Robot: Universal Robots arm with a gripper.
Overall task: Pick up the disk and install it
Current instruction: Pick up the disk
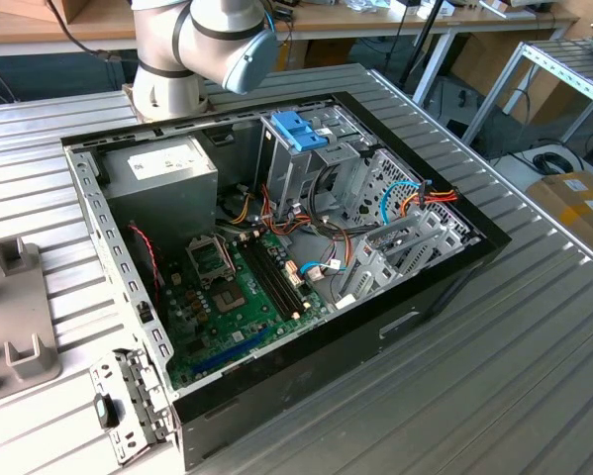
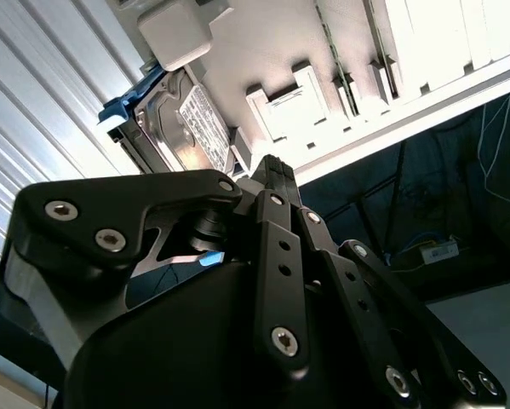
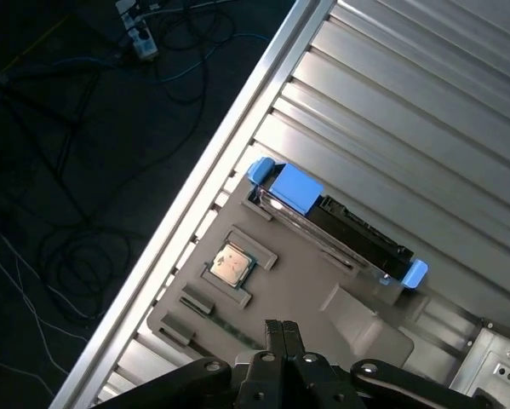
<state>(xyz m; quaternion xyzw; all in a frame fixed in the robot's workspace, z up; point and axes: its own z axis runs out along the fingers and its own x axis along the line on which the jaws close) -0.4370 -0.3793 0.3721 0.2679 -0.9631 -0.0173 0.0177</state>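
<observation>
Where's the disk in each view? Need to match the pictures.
Exterior view: the grey tray that carries it sits at the exterior view's left edge, cut by the frame.
First wrist view: the disk stands on edge in the grey tray, beyond the claw.
Second wrist view: the disk, label showing, stands in the same tray.
Shared landmark: the grey tray on the ribbed metal table.
</observation>
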